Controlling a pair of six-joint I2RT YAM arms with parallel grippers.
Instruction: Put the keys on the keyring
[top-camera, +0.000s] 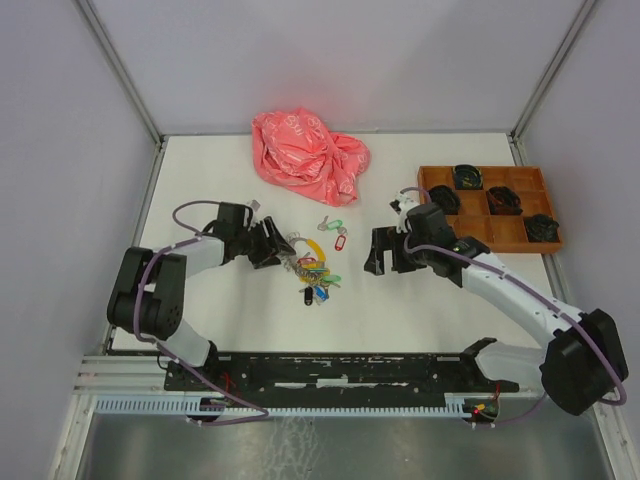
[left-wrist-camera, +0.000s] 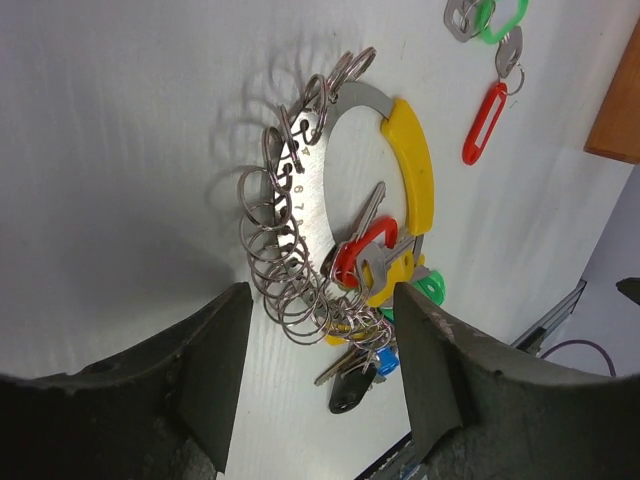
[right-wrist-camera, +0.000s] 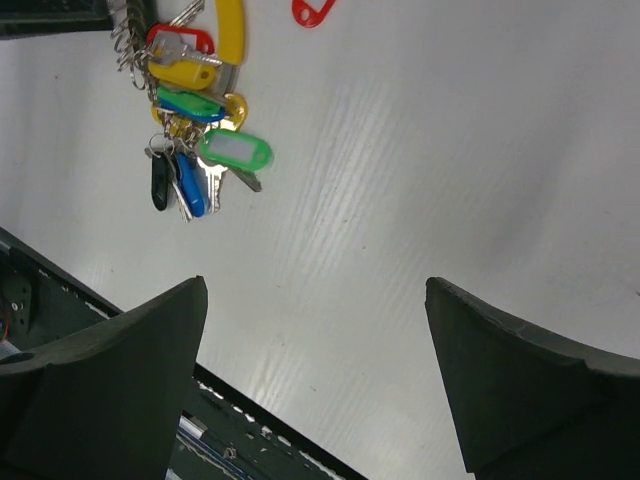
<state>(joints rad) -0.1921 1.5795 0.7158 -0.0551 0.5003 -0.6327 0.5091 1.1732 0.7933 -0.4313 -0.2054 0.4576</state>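
Observation:
The keyring (top-camera: 311, 249), a large silver loop with a yellow handle (left-wrist-camera: 412, 165), lies mid-table, strung with several small split rings (left-wrist-camera: 283, 262) and a bunch of tagged keys (top-camera: 318, 285). The two loose keys lie just beyond it: one with a green tag (top-camera: 331, 224) and one with a red tag (top-camera: 340, 241). Both also show in the left wrist view, green (left-wrist-camera: 497, 20) and red (left-wrist-camera: 483, 122). My left gripper (top-camera: 274, 245) is open and low, its jaws straddling the near end of the split rings (left-wrist-camera: 320, 298). My right gripper (top-camera: 384, 256) is open and empty over bare table (right-wrist-camera: 315, 290), right of the bunch (right-wrist-camera: 195, 100).
A crumpled pink bag (top-camera: 308, 155) lies at the back centre. An orange compartment tray (top-camera: 475, 227) with black items sits at the back right. A black rail (top-camera: 330, 370) runs along the table's front edge.

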